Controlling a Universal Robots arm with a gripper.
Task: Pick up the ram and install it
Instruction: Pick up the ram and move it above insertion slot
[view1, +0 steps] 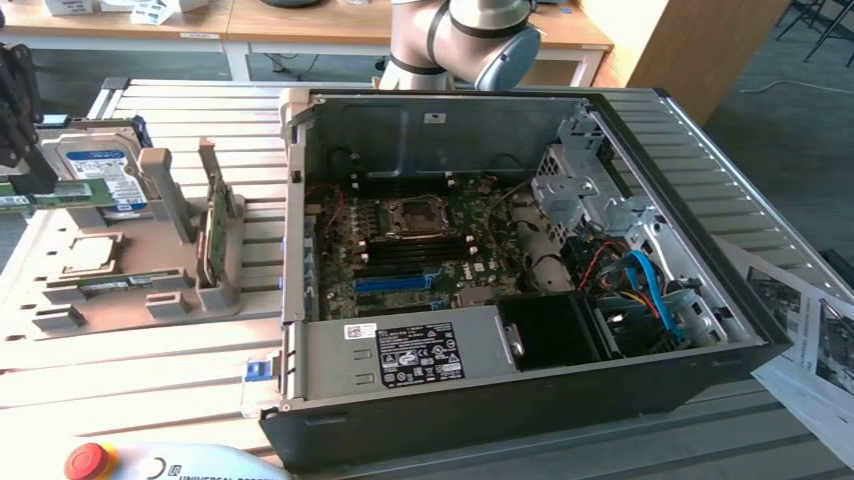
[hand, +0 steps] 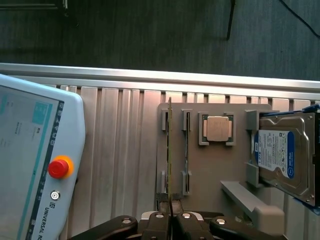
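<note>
Wrist view: tool (hand: 170, 222) clamped on thin green circuit-board ram stick (hand: 170, 150), edge-on, long axis parallel to slots of grey plastic holder tray (hand: 210, 170). Open black computer case (view1: 561, 400) well apart, toward exterior view's right.

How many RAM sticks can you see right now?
2. One, the ram, is clamped in the gripper over the grey tray; the second stick sits in the tray's neighbouring slot. Others may be hidden inside the computer case.
</note>
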